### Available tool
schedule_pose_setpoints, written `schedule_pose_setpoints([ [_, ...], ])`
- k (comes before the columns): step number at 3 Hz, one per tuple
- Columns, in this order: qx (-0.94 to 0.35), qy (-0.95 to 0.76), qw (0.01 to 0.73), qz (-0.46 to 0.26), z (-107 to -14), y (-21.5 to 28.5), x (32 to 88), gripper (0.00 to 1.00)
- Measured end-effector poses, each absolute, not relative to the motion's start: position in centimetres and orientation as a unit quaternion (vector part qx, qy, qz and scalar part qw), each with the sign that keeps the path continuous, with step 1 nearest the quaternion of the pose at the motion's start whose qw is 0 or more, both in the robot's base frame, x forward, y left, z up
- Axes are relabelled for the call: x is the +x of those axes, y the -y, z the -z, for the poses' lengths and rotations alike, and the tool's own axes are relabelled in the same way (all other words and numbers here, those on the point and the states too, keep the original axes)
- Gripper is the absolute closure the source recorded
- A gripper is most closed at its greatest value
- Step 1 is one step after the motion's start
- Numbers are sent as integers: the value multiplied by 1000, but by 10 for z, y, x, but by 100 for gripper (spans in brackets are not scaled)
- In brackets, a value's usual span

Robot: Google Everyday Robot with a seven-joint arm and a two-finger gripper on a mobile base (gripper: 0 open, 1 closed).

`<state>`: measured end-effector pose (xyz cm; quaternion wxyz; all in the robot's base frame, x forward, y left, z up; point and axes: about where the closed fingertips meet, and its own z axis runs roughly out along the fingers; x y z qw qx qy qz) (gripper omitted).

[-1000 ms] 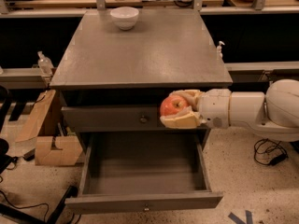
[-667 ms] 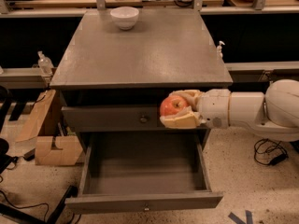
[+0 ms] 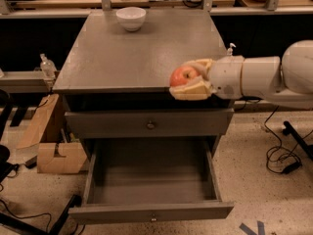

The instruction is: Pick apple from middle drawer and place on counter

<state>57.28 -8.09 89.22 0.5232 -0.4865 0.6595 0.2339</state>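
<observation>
At the tabletop's (image 3: 132, 58) front right edge, we are pinching the apple (image 3: 183, 74) in our gripper (image 3: 180, 81) (the middle drawer (image 3: 151, 180) is standing open below).

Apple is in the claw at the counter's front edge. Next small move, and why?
Probably carry the apple further in over the counter. The claw grips it right at the front edge, above the open middle drawer; releasing here risks it rolling off.

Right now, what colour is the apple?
The apple is red with a yellowish patch (camera view), gripped by the claw at the front edge of the counter.
</observation>
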Motion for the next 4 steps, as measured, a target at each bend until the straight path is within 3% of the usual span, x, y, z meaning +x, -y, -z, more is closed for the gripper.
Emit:
schedule_pose_setpoints([
  [2,-488,-645,550,-210,-950,89,671,100],
  [3,-468,-657,547,-224,-939,88,744,100],
  [4,-449,-679,533,-231,-917,88,780,100],
])
